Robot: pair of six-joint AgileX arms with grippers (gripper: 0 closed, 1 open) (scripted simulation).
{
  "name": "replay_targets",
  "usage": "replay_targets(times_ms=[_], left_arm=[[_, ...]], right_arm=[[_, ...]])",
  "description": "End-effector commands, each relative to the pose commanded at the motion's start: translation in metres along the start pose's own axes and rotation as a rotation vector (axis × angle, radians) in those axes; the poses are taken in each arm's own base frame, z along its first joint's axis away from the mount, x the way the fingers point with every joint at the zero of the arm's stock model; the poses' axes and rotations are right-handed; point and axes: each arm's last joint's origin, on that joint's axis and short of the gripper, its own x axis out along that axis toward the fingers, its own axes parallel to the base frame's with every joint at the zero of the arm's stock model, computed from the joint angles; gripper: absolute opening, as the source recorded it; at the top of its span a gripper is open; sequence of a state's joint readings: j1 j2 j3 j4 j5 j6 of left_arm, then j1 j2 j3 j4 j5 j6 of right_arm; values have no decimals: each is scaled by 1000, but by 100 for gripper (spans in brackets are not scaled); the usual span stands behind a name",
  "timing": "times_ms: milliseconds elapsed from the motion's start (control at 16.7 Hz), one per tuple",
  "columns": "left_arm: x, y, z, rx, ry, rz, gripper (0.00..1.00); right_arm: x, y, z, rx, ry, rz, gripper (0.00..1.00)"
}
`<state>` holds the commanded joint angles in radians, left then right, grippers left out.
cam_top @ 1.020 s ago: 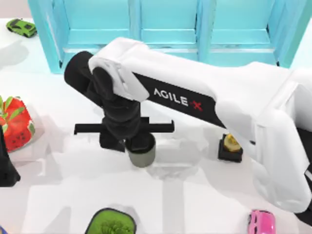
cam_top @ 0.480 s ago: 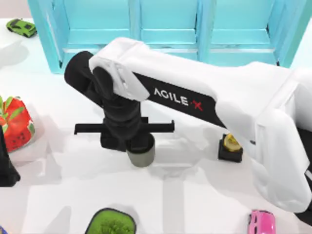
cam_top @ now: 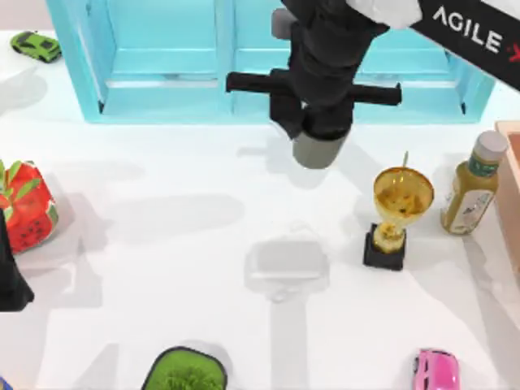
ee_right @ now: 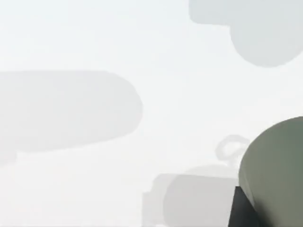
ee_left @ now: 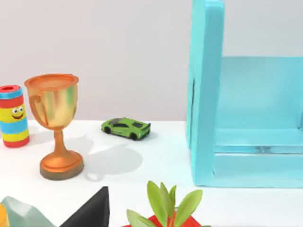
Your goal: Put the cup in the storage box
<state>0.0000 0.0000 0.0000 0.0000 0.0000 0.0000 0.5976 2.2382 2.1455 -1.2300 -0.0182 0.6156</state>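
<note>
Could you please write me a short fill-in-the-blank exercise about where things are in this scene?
1. The right gripper holds the grey-green ____ in front of the blue storage box.
2. The gold trophy stands on a ____ base.
3. Beside the trophy, toward the table's right, stands a ____ with a grey cap.
4. The toy car at the far left is ____.

Missing words: cup; black; bottle; green

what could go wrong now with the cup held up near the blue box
The right gripper holds the cup in the air, just in front of the storage box. It might clip the box's front edge on the way in. Much of the cup hangs below the fingers, so it could slip. A swing to the right could hit the gold trophy.
</note>
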Motion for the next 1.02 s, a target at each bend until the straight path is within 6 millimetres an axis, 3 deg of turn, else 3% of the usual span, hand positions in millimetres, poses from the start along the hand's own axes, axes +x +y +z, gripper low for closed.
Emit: replay_targets(times_ms=[120,240,360,540,660,780,1020], left_arm=[[0,0,0,0,0,0,100],[0,0,0,0,0,0,100],[0,0,0,0,0,0,100],[0,0,0,0,0,0,100],[0,0,0,0,0,0,100],[0,0,0,0,0,0,100],[0,0,0,0,0,0,100]], right_arm=[[-51,-65,17,-7,-61,23,0],[-89,-134,17,-14,-99,6,0],[-109,-199,4,-16,-85,-37,0],[-112,-273,-25,-7,-3,-90,0],[-107,-305,-42,1,60,-104,0],[-101,-324,-54,8,109,-106,0],[-99,-329,-58,11,124,-106,0]])
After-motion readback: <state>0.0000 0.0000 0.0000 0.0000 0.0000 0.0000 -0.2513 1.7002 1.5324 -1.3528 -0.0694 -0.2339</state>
